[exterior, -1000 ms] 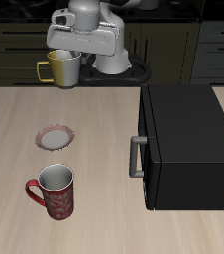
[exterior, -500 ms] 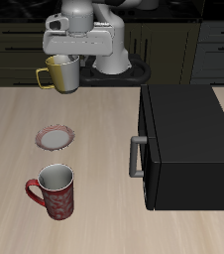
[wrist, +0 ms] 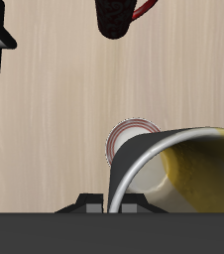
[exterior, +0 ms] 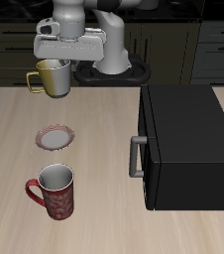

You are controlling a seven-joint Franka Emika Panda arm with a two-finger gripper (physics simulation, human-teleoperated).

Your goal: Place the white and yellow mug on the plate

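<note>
The white and yellow mug [exterior: 52,77] hangs in the air above the back of the table, upright, its yellow handle pointing away from the microwave. My gripper [exterior: 56,60] is shut on its rim from above. In the wrist view the mug [wrist: 183,169] fills the lower right of the frame close to the camera, its pale inside showing. The plate [exterior: 56,136], small and round with a white centre and reddish rim, lies flat on the table below the mug and nearer the front edge. It also shows in the wrist view [wrist: 129,132], partly hidden behind the mug's rim.
A dark red patterned mug [exterior: 54,191] with a red handle stands near the table's front edge, in front of the plate; it shows in the wrist view too [wrist: 117,16]. A black microwave [exterior: 186,146] stands beside them, door handle facing the plate.
My gripper has carried the yellow mug sideways, away from the microwave, and slightly toward the front. The plate and the red mug have not moved.
</note>
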